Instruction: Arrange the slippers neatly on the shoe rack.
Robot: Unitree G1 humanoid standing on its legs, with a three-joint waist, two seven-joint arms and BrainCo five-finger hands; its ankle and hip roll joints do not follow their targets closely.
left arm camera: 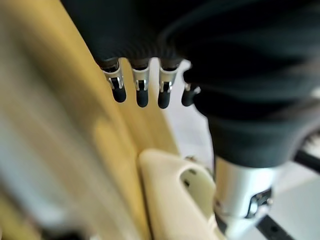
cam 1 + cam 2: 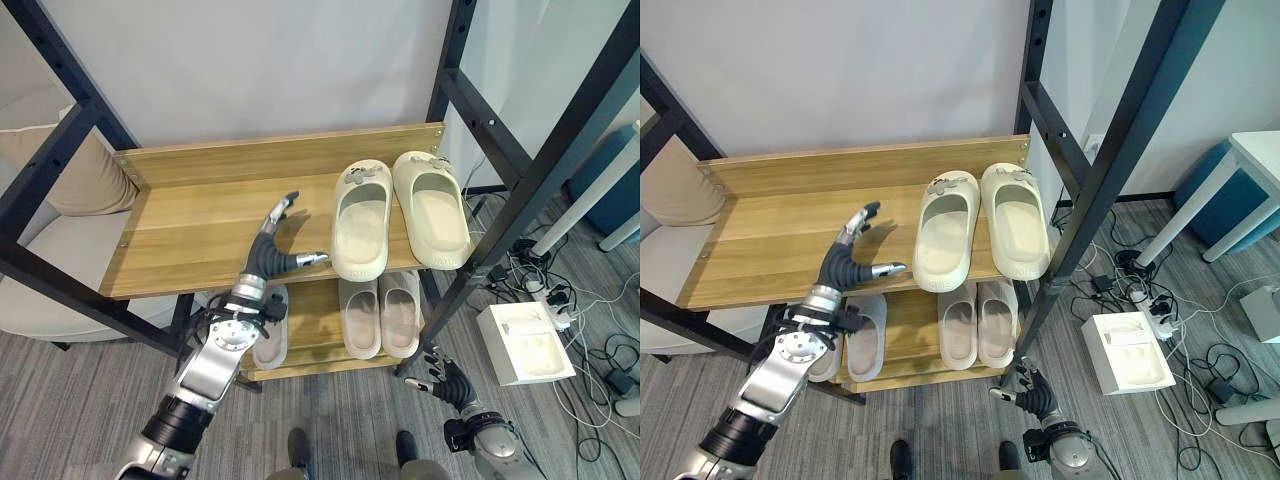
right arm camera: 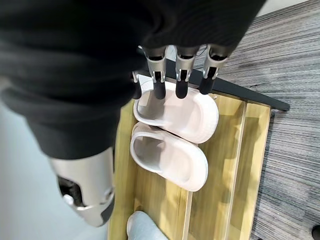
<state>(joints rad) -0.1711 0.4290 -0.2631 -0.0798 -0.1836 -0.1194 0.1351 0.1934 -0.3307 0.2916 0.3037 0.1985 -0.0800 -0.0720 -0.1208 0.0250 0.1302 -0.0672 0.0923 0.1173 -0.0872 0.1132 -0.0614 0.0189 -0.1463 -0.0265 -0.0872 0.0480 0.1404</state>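
Cream foam-like moulding makes up the pair of slippers [image 2: 400, 215] lying side by side, toes to the back, at the right end of the rack's top shelf [image 2: 190, 225]. The left one of the pair [image 2: 361, 228] sits a little nearer the front edge than its mate [image 2: 432, 208], so the pair is not quite level. They look light, thick-soled and springy, with a smooth skin that may slide easily on the wood; a nudge on the side wall or heel would likely shift one, and to lift, the upper band over the toe opening looks the best hold.

The left hand [image 2: 280, 245] hovers over the shelf just beside the left slipper, fingers spread and straight, thumb pointing toward it, holding nothing.

Below, on the lower shelf [image 3: 255, 150], a pale pinkish pair [image 2: 380, 315] lies together, and another slipper [image 2: 270, 335] shows partly behind the left arm.

The right hand [image 2: 440, 378] hangs low by the rack's foot, fingers relaxed and empty. A white box [image 2: 525, 343] lies on the carpet nearby.
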